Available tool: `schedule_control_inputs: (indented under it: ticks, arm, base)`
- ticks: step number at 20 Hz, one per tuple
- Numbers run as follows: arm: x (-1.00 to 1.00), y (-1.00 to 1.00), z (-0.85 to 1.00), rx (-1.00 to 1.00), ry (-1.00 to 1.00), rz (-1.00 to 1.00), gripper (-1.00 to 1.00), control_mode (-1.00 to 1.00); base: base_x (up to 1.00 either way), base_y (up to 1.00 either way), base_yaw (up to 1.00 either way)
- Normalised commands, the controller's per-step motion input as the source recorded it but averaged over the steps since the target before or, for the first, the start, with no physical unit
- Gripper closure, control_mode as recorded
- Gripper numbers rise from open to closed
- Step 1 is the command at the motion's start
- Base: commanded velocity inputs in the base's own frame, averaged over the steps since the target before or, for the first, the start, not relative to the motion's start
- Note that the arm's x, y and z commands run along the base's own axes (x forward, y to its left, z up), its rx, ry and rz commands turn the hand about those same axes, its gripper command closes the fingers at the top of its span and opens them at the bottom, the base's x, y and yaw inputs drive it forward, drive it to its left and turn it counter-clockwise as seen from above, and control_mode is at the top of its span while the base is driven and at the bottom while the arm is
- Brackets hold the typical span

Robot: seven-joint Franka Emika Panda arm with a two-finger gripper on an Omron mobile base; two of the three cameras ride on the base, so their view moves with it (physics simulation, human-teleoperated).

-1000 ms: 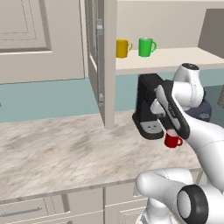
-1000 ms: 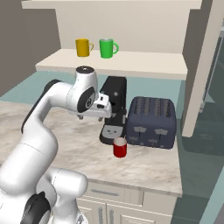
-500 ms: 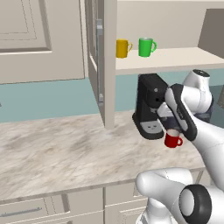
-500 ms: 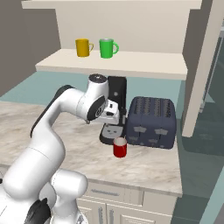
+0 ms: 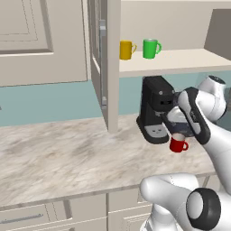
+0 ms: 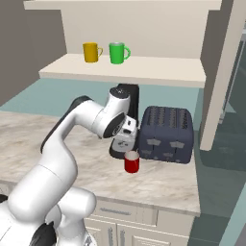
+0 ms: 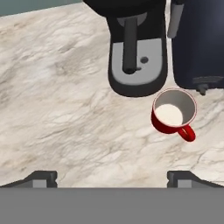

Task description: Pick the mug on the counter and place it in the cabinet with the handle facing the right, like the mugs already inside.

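The red mug (image 7: 173, 113) stands upright on the counter (image 7: 65, 109), just in front of the coffee machine's base, and its handle (image 7: 189, 133) points to the lower right of the hand view. My gripper (image 7: 112, 179) hovers above it, open and empty, with the mug off to the right of the fingertips. In the base views the hand (image 6: 126, 140) hangs just over the mug (image 6: 131, 162) (image 5: 178, 144). Above, the cabinet shelf (image 5: 180, 61) (image 6: 144, 67) carries the yellow mug (image 5: 127, 49) and the green mug (image 5: 150, 48), both with handles to the right.
A black coffee machine (image 5: 154, 108) (image 7: 135, 48) stands right behind the red mug. A dark blue toaster (image 6: 168, 134) (image 7: 199, 43) sits beside it. The open cabinet door (image 5: 101, 63) juts out to the left of the shelf. The counter edge (image 6: 163, 204) runs close in front.
The hand has swung down and closer to the red mug. The jaws have stayed wide, and the mug has not moved.
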Motion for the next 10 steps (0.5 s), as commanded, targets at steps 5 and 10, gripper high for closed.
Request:
schedule_control_inputs:
  ticks: [5, 10]
  arm:
    - [-0.06, -0.27, -0.26, -0.01, -0.01, 0.00, -1.00, -1.00]
    - [-0.01, -0.20, -0.28, -0.05, -0.02, 0.00, -1.00, -1.00]
  base:
    - [0.00, 0.00, 0.00]
    - [0.00, 0.00, 0.00]
